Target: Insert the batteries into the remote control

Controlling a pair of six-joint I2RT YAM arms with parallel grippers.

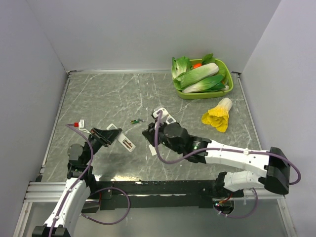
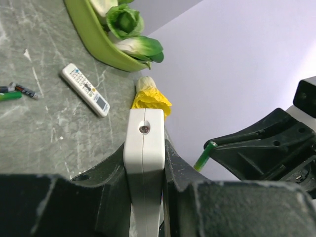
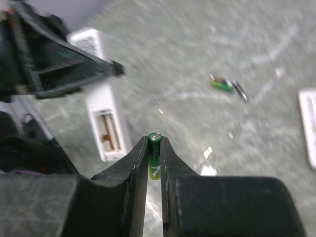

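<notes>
— What does the right wrist view give that the overhead one doesn't?
— The open battery compartment (image 3: 109,132) in the back of the remote control (image 3: 96,94), just ahead and to the left of the right claw (image 3: 154,144). That claw is pinching a slim green battery (image 3: 154,163) upright, its metal cap on top. From above, that battery is hidden.
— And the left claw (image 2: 144,163)?
— Pressed against the remote control's front and back faces, gripping it on edge. Its wrist view catches the held battery as a green stub off to its right.
— The second battery (image 3: 220,85)?
— Lying on the tabletop (image 1: 98,98), well ahead of the right claw, near a wider remote (image 2: 85,90) with coloured buttons.
— The room?
— A grey marbled tabletop, scuffed with pale scratches, boxed in by plain pale walls (image 1: 148,34). Far beyond the right claw sits a glossy green tray (image 1: 202,95) of bok choy (image 1: 200,76), with a yellow leafy cabbage (image 1: 217,116) beside it.
</notes>
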